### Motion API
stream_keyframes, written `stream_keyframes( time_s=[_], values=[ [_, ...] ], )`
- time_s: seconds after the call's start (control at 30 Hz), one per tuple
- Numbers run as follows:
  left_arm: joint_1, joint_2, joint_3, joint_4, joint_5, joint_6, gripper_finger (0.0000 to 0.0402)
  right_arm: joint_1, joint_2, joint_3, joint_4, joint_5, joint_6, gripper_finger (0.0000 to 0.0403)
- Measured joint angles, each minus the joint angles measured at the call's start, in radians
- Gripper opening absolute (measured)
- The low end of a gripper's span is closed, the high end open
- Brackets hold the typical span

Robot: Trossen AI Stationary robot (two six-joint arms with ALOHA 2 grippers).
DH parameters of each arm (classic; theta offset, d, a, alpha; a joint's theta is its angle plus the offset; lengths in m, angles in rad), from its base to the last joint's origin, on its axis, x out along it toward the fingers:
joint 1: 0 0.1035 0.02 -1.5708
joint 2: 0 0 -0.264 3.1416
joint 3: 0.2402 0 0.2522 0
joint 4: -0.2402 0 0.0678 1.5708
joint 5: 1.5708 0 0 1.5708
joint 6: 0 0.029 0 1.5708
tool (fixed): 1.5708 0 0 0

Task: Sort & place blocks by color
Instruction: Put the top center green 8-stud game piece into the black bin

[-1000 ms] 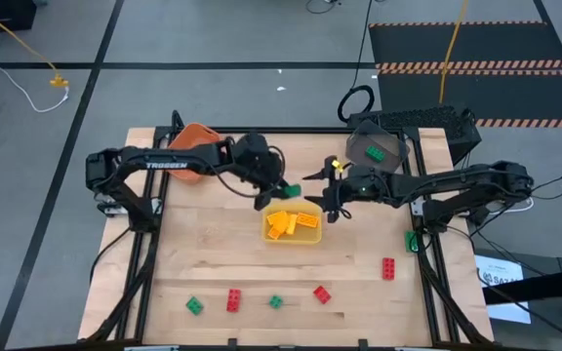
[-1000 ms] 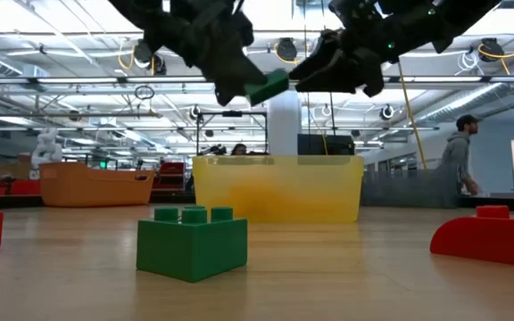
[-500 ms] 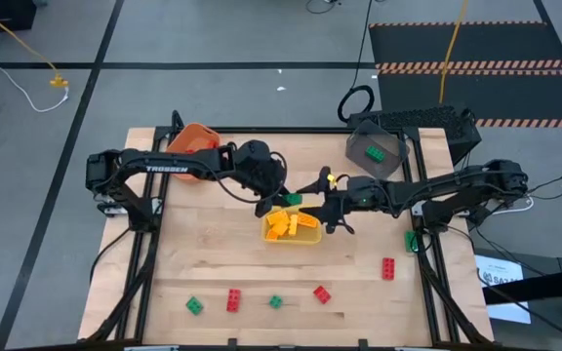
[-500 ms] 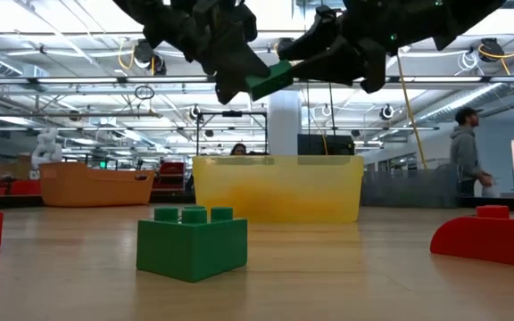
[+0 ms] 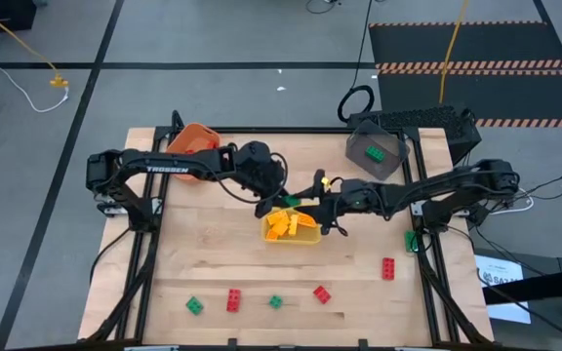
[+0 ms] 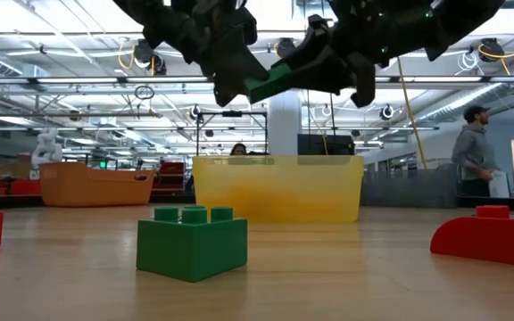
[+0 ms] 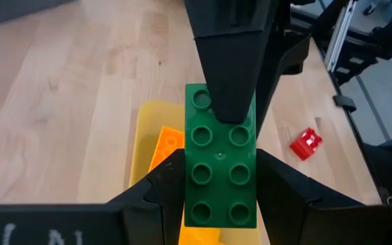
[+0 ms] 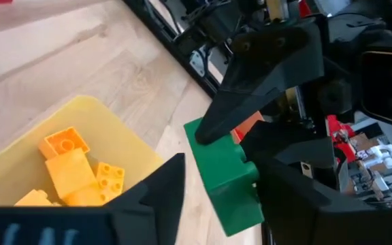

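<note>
My left gripper (image 5: 281, 199) is shut on a green two-by-four brick (image 7: 221, 163), held in the air above the far edge of the yellow bin (image 5: 315, 240). My right gripper (image 5: 310, 203) has come level from the table's right. Its open fingers stand on either side of the brick's free end (image 8: 226, 178), one over the studded face (image 7: 229, 102). Yellow bricks (image 8: 73, 170) lie in the yellow bin. Loose red and green bricks (image 5: 233, 299) rest flat on the table near its near edge. My left gripper pinches the green brick's two long sides (image 7: 190, 204) between its two fingers, at the end nearest its wrist. The fingers lie along the brick. The brick (image 6: 266, 85) is lifted clear above the yellow bin, slanting up toward my right gripper. My right gripper: I cannot tell whether its fingers touch the brick's free end.
An orange bin (image 5: 191, 136) stands at the far left. A dark grey bin (image 5: 388, 136) at the far right holds a green brick (image 5: 374, 153). A red brick (image 5: 388, 267) and a green brick (image 5: 411, 241) lie near the right edge. A person walks in the room behind (image 6: 476, 152).
My right gripper has gone toward the table's left, up to the green brick, until its fingers stand around the brick's free end. My left gripper has shifted slightly toward the near edge with the brick, which stays lifted over the yellow bin.
</note>
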Motion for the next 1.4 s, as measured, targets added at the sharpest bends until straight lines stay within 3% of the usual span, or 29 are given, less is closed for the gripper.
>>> stream_keyframes(
  time_s=[0.2, 0.37, 0.67, 0.73, 0.87, 1.03, 1.23, 1.4],
  values=[
    [-0.002, 0.000, 0.000, -0.031, -0.011, 0.006, 0.0147, 0.013, 0.018, -0.001, 0.037, 0.004, -0.026, 0.0084],
    [0.001, -0.002, 0.000, -0.007, -0.037, 0.014, 0.0166, 0.013, -0.005, -0.002, 0.015, 0.056, -0.026, 0.0084],
    [0.006, -0.007, 0.001, -0.017, -0.246, 0.040, 0.0248, 0.013, -0.013, -0.001, -0.148, 0.141, 0.040, 0.0084],
    [0.009, -0.021, 0.001, -0.032, -0.259, 0.044, 0.0261, 0.014, -0.014, -0.001, -0.166, 0.204, 0.039, 0.0084],
    [0.011, -0.061, 0.001, -0.062, -0.261, 0.046, 0.0278, -0.005, -0.056, -0.001, -0.237, 0.430, 0.004, 0.0084],
    [-0.034, -0.119, 0.001, -0.091, -0.261, 0.048, 0.0282, -0.136, -0.164, -0.001, -0.432, 0.607, 0.111, 0.0084],
    [-0.155, -0.136, 0.001, -0.089, -0.264, 0.055, 0.0282, -0.353, -0.281, -0.001, -0.719, 0.583, 0.364, 0.0084],
    [-0.260, -0.134, 0.001, -0.095, -0.327, 0.043, 0.0282, -0.473, -0.321, -0.001, -0.836, 0.501, 0.498, 0.0084]
  ],
)
